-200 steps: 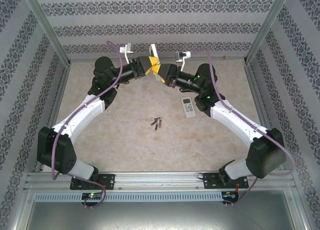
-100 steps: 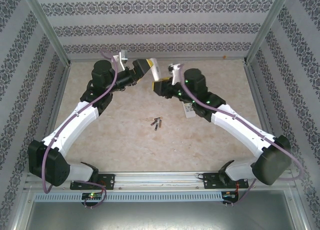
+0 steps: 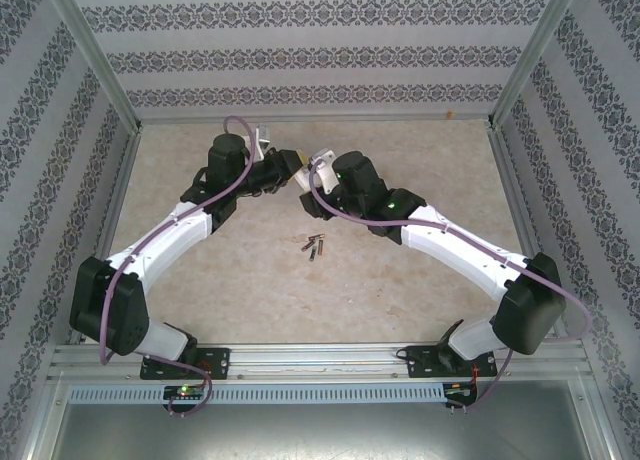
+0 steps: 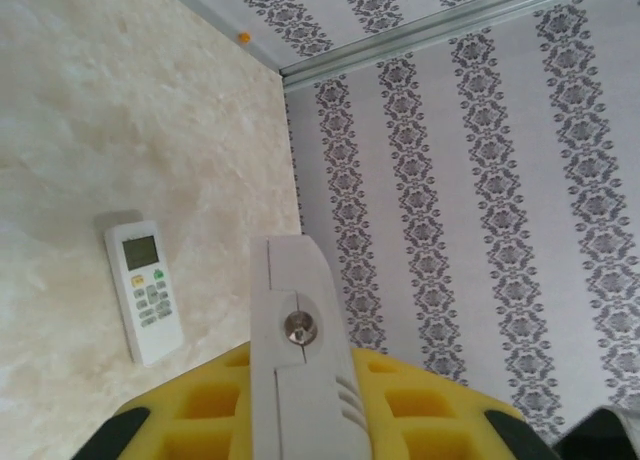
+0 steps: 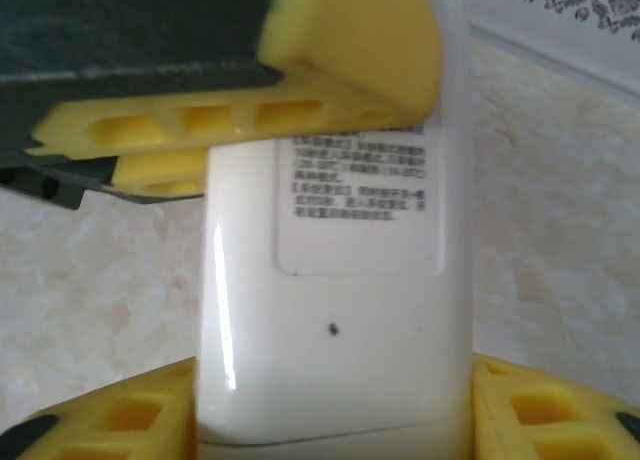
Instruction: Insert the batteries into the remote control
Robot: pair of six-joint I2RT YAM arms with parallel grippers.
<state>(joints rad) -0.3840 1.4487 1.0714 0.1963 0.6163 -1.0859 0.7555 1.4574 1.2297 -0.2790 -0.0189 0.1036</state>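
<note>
Overhead, patterned walls [image 3: 320, 40] enclose the marbled table [image 3: 250, 290] bearing batteries [image 3: 314, 247]

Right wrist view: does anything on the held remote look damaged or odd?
Nothing serious. The remote shows a clean, unbroken white back. The only oddity is a tiny dark speck just below the printed label.

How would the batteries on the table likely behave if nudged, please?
The batteries are slim cylinders lying flat on the smooth table, so they would probably roll. Lying close together, one nudged may knock its neighbours. They look rigid and light.
</note>
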